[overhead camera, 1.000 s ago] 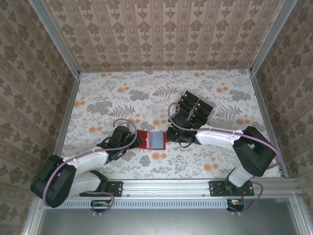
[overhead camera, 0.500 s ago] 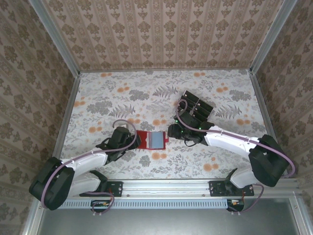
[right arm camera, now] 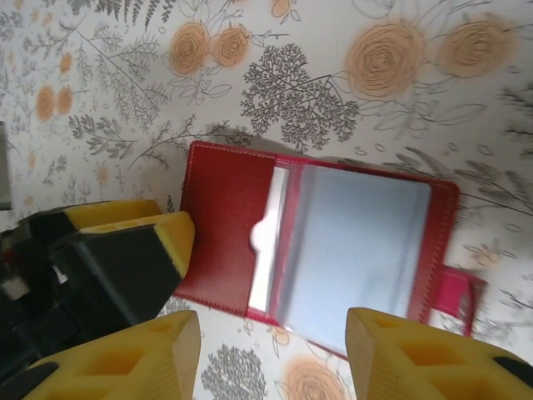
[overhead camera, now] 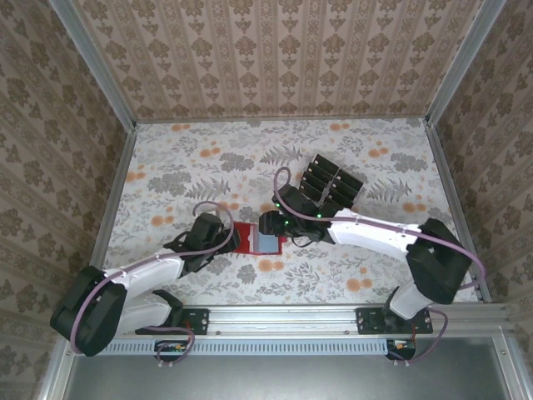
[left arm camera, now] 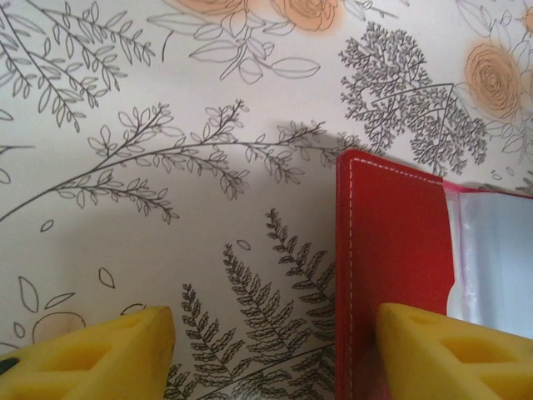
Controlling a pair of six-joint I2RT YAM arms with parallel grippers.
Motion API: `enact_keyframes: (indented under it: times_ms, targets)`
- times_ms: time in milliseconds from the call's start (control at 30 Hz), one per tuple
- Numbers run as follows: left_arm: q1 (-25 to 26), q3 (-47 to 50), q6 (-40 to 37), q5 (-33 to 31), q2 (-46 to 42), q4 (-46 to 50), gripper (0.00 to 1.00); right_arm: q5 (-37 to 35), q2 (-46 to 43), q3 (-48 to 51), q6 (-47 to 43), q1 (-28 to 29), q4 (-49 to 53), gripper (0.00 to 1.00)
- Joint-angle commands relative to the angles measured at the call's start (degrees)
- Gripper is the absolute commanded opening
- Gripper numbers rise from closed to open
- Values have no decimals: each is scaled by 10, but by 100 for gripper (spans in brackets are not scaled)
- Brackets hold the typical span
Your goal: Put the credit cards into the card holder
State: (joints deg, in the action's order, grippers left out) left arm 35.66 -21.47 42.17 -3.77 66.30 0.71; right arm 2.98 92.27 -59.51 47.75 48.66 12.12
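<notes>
Left fingers: I see them apart, one over the card holder edge.
Right fingers: parted, holding nothing.
Card holder: open, just ahead (grey-blue face up).
Credit cards: grouped behind right fingers.

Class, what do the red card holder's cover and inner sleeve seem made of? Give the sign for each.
The card holder cover looks like matte red leather or leatherette; stitched edges show. Its inner sleeve is probably clear plastic, given its pale sheen.

Floral tbl cover w/ damask-patterned walls around.
</notes>
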Motion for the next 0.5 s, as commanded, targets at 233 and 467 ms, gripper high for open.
enact_keyframes:
  times_ms: [233, 467]
  targets:
    - [4, -87, -68, -68, -27, 160, 73, -11, 61, -18, 9, 2, 1, 51]
    - [5, -125, -112, -56, -36, 228, 74, -18, 60, 3, -5, 1, -14, 52]
